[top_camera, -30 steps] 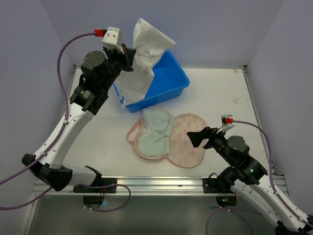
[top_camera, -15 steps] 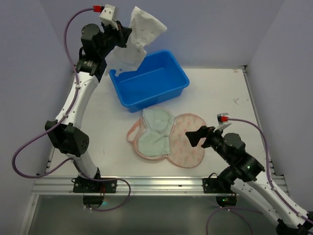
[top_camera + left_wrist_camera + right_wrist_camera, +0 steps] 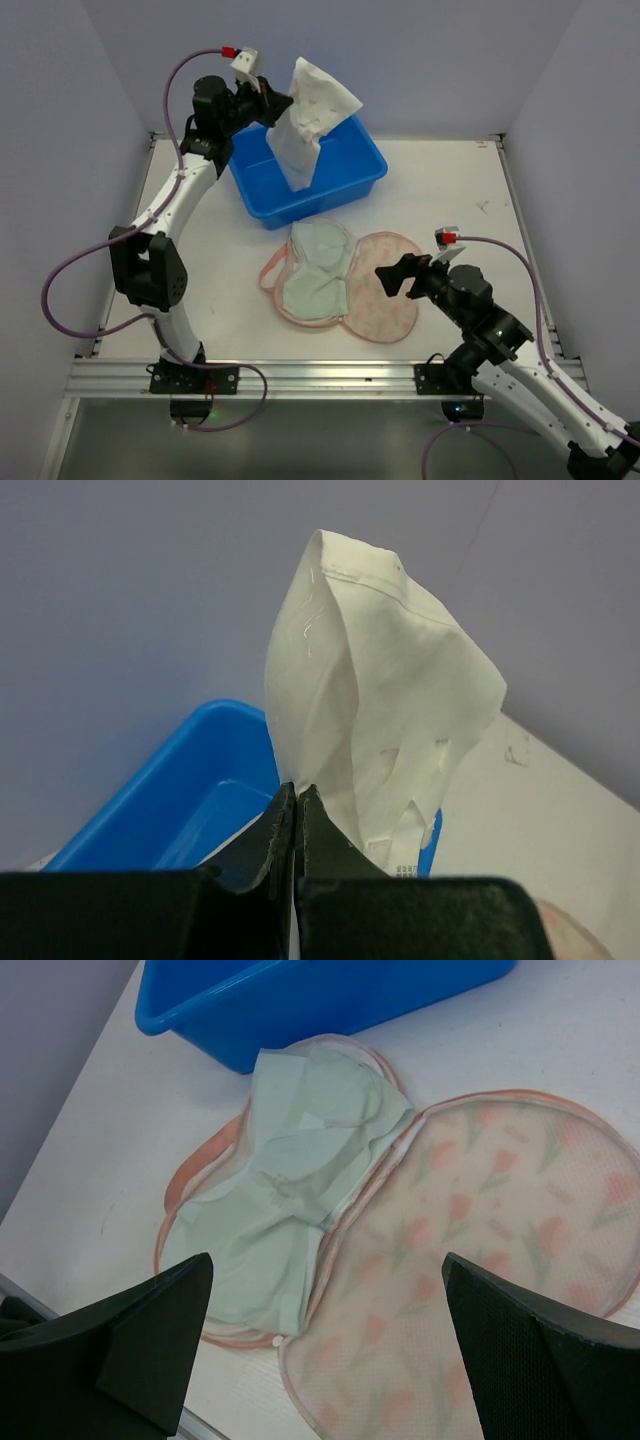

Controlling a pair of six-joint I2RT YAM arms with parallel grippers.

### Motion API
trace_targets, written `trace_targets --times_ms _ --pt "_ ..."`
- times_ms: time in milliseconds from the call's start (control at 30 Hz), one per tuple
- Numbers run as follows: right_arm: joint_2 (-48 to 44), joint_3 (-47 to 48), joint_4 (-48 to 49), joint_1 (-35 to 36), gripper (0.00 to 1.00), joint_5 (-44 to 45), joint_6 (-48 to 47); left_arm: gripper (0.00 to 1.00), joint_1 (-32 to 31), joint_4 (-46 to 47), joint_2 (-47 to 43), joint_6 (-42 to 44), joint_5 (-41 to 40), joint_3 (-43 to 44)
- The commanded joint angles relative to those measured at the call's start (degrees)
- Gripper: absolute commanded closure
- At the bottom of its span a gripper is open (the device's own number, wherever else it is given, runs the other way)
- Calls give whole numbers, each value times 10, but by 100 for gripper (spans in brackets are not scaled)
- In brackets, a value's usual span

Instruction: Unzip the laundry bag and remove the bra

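The laundry bag [image 3: 385, 290] lies unzipped and spread flat on the table, its floral flap folded out to the right [image 3: 490, 1240]. The mint-green bra [image 3: 318, 270] lies in the bag's left half, also in the right wrist view [image 3: 300, 1160]. My right gripper [image 3: 400, 280] is open and empty, hovering over the bag's right flap [image 3: 325, 1260]. My left gripper [image 3: 272, 108] is shut on a white cloth [image 3: 308, 115] and holds it hanging over the blue bin [image 3: 365, 165]. The left wrist view shows the jaws pinched [image 3: 295, 790] on the cloth [image 3: 390, 700].
The blue bin stands at the back centre, just behind the bag, and shows in both wrist views [image 3: 190, 790] [image 3: 300, 1000]. Purple walls close in the back and sides. A metal rail [image 3: 300, 375] runs along the near edge.
My left arm has swung the white cloth from the back left to the right, now hanging over the bin. My right gripper has crept slightly left over the bag's flap.
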Motion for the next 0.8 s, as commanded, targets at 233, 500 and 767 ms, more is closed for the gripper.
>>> trace_targets --times_ms 233,500,767 --pt "24 10 48 -2 1 -11 -7 100 10 -136 124 133 -42 19" --pt "40 12 48 -2 1 -15 -3 50 9 -141 261 86 2 136" --pt "54 21 50 -2 1 -16 -1 5 2 -118 179 1 -32 88"
